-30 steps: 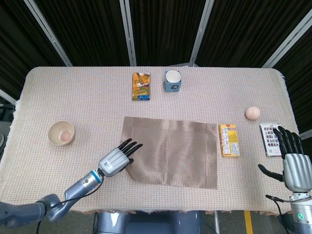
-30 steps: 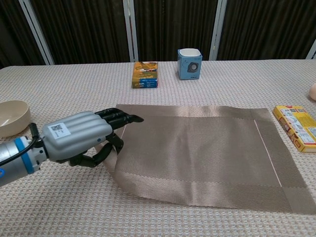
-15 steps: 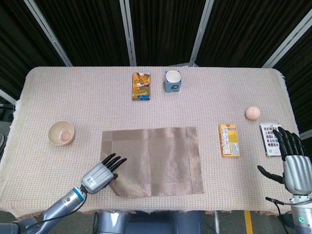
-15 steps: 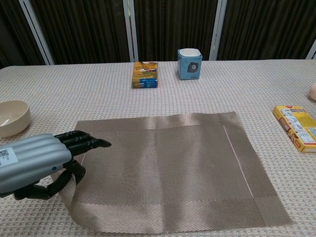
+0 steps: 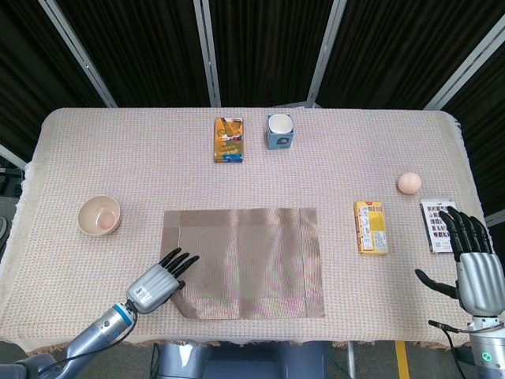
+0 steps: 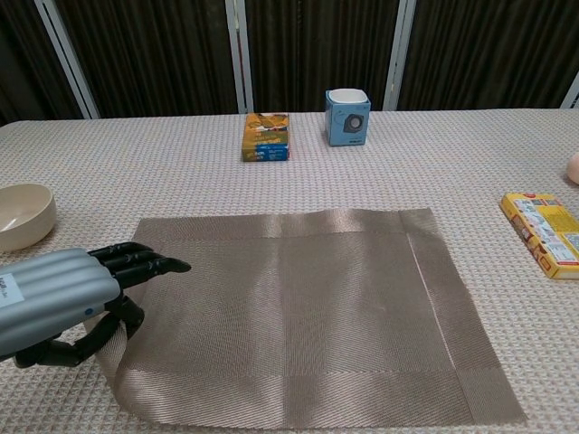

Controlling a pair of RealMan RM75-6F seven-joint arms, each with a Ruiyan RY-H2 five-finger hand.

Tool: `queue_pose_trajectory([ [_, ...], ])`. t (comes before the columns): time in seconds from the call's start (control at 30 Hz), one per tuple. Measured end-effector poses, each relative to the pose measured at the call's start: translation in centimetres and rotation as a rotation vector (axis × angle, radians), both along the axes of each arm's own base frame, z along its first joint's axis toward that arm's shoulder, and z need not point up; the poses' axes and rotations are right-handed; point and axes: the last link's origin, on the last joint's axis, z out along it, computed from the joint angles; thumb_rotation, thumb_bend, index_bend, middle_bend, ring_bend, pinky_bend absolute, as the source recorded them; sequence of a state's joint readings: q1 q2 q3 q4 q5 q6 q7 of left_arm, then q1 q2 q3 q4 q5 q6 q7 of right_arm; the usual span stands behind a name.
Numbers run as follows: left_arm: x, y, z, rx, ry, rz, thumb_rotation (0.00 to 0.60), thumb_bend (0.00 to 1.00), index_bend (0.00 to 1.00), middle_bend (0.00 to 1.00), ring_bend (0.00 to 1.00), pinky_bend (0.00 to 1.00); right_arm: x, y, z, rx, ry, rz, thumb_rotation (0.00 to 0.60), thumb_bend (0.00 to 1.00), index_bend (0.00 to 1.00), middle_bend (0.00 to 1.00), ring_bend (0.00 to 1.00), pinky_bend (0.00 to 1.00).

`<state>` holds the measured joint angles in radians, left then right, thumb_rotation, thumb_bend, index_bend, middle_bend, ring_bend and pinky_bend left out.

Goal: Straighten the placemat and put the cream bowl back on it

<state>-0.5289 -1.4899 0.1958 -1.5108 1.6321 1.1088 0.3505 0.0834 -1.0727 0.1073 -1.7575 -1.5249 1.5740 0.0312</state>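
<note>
The brown woven placemat [image 5: 245, 260] [image 6: 298, 307] lies near the table's front edge, its sides roughly square to the table. My left hand [image 5: 158, 282] [image 6: 68, 294] pinches the mat's near left corner, which is lifted slightly off the cloth. The cream bowl [image 5: 99, 215] [image 6: 23, 215] stands on the tablecloth to the left of the mat, apart from it, with something pinkish inside. My right hand [image 5: 472, 268] hovers at the far right edge, fingers spread and holding nothing; the chest view does not show it.
At the back stand an orange box [image 5: 229, 139] [image 6: 266, 136] and a blue-and-white box [image 5: 280, 131] [image 6: 347, 117]. Right of the mat lie a yellow box [image 5: 371, 227] [image 6: 545, 232], a peach ball [image 5: 409, 183] and a patterned card pack [image 5: 436, 224].
My left hand pulled the mat's corner left and toward me. The mat slid left and turned from skewed to square with the table. The right hand barely moved.
</note>
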Motion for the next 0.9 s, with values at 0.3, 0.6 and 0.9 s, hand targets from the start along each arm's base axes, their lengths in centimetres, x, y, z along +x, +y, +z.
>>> queue_pose_trajectory([
  [0.3, -0.8, -0.3, 1.3, -0.003, -0.032, 0.051, 0.6, 0.0, 0.0, 0.0, 0.0, 0.0, 0.0, 0.0, -0.1, 0.005, 0.004, 0.002, 0.6, 0.0, 0.0, 0.0, 0.0, 0.0],
  [0.6, -1.4, 1.1, 7.0, 0.147, -0.135, 0.121, 0.6, 0.0, 0.0, 0.0, 0.0, 0.0, 0.3, 0.2, -0.3, 0.015, 0.004, 0.016, 0.6, 0.0, 0.0, 0.0, 0.0, 0.0],
  [0.9, -6.1, 5.4, 12.4, 0.365, -0.146, 0.293, 0.6, 0.0, 0.0, 0.0, 0.0, 0.0, 0.4, 0.4, -0.3, 0.016, 0.003, 0.021, 0.6, 0.0, 0.0, 0.0, 0.0, 0.0],
])
